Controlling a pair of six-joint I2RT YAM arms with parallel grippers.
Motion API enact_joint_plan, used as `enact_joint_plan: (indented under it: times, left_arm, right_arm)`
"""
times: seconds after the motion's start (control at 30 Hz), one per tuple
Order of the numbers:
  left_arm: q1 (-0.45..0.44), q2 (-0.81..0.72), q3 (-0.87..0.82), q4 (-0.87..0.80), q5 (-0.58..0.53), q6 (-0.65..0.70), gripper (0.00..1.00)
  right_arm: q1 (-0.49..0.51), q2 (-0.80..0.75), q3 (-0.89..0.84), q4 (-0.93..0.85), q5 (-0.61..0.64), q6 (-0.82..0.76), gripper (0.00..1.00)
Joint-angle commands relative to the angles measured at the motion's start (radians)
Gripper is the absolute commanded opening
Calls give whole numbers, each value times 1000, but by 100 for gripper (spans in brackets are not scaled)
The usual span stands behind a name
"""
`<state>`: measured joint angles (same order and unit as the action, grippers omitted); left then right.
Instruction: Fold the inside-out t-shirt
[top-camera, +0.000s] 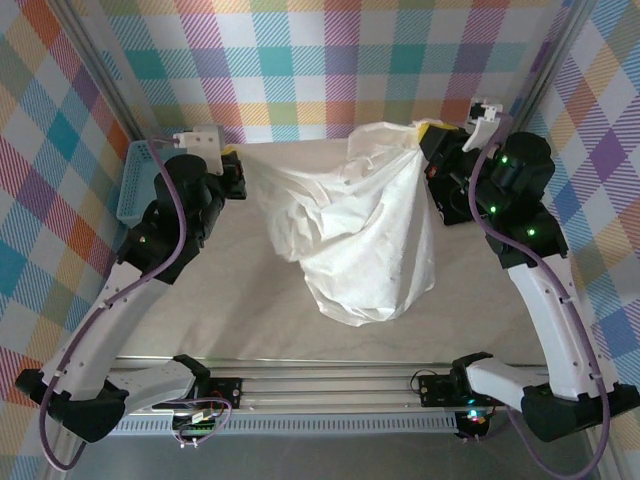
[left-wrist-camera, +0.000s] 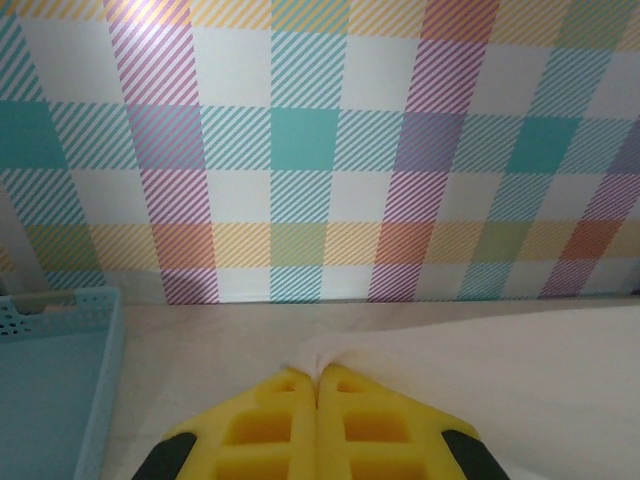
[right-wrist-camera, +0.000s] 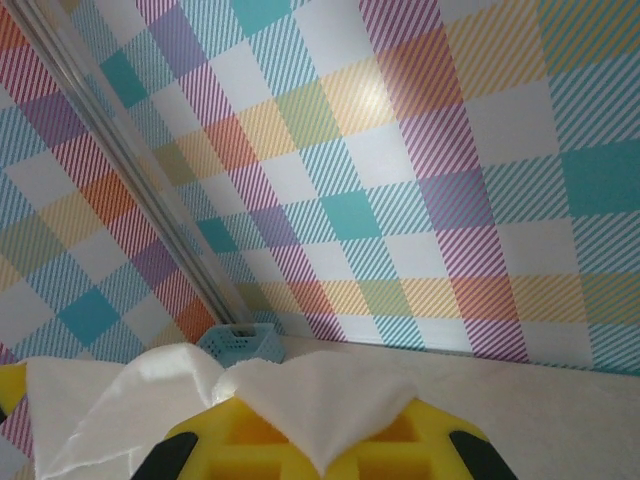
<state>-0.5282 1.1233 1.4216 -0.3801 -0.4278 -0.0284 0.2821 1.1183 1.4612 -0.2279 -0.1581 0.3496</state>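
- Your left end effector (left-wrist-camera: 317, 378) sits just to the right of the blue basket (top-camera: 135, 185), its yellow fingers (left-wrist-camera: 270, 420) pressed together on a thin edge of the inside-out t-shirt (top-camera: 360, 235).
- From that pinch the white cloth runs taut to the right, away from the basket.
- Your right end effector (right-wrist-camera: 318, 430) is well to the right of the basket, up by the checked back wall (top-camera: 300, 60), jaws closed on another bit of the shirt. A white flap drapes over its fingers in the right wrist view.
- The shirt's bulk hangs below that right-hand grip, far from the basket, wrinkled and bunched.
- Its lower end hangs in a loose point above the bench (top-camera: 250, 320).
- The basket itself stands at the bench's left edge, apart from the cloth.
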Motion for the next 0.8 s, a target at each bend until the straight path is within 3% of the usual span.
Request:
enact_joint_plan:
  times: [0.0, 0.37, 0.57, 0.77]
  left_arm:
    - [31, -3, 91, 7, -6, 13, 0]
    - [33, -149, 127, 82, 276, -82, 0]
    - [33, -183, 223, 46, 263, -69, 0]
    - [33, -105, 367, -48, 204, -11, 0]
  right_arm:
    - [0, 16, 78, 52, 35, -40, 4]
    - [0, -46, 96, 134, -103, 22, 4]
    - [0, -90, 76, 150, -152, 77, 4]
    - [0, -121, 63, 184, -143, 106, 4]
